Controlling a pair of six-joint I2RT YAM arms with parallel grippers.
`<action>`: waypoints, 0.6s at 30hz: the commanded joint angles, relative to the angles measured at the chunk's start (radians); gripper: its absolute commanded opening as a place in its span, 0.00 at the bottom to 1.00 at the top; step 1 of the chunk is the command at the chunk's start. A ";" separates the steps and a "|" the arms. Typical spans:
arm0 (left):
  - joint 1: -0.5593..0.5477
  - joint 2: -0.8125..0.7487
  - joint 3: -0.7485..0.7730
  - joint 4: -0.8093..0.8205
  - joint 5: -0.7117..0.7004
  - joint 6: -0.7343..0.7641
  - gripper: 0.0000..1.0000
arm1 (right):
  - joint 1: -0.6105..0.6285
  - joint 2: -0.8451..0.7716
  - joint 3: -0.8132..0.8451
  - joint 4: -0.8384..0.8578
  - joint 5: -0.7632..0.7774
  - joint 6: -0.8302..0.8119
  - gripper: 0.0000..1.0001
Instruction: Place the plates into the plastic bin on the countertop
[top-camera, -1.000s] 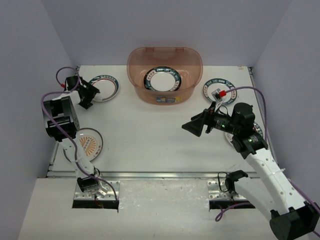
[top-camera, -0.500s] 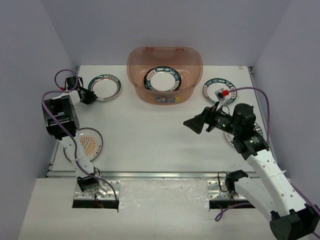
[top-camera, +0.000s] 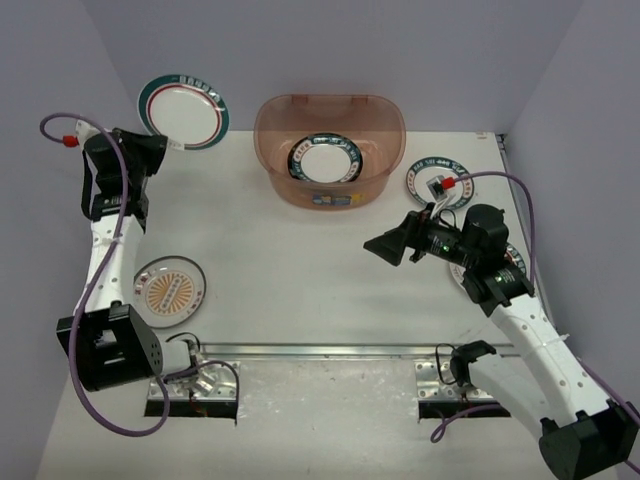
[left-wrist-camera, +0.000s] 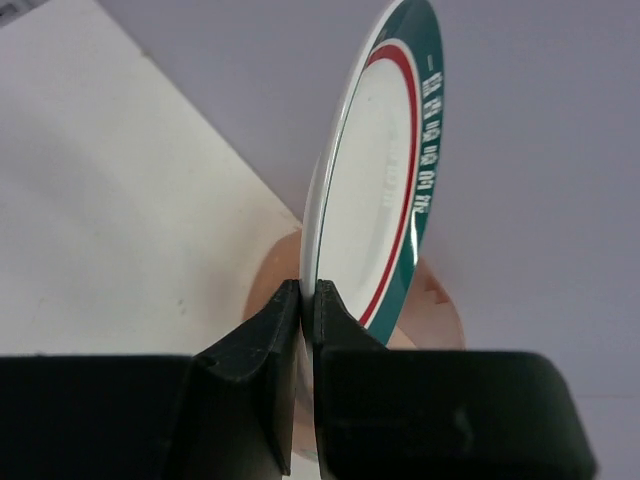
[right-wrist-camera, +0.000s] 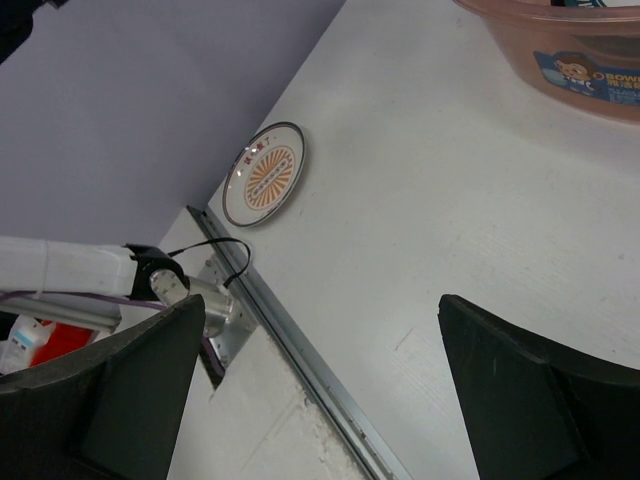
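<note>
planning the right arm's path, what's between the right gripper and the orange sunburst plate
Nothing: bare countertop runs from the right gripper to the orange sunburst plate, as the top external view shows.

raised plate (left-wrist-camera: 385, 190): I see teal rim, white lettering, 1 thin red ring, white centre | plastic bin (top-camera: 272, 150): translucent reddish-brown, blue label (right-wrist-camera: 590, 78) (cartoon monkey on it) | binned plate (top-camera: 324, 160): dark rim, white centre | front-left plate (top-camera: 169, 290): orange sunburst, dark rim | countertop (top-camera: 300, 260): white
</note>
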 joint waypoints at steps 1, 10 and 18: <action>-0.113 0.065 0.200 0.048 0.077 0.092 0.00 | -0.005 -0.033 0.008 0.026 0.055 0.008 0.99; -0.392 0.714 0.977 -0.364 0.138 0.258 0.00 | -0.010 -0.092 0.053 -0.131 0.141 -0.055 0.99; -0.459 0.945 1.156 -0.429 0.198 0.333 0.00 | -0.013 -0.134 0.080 -0.222 0.206 -0.118 0.99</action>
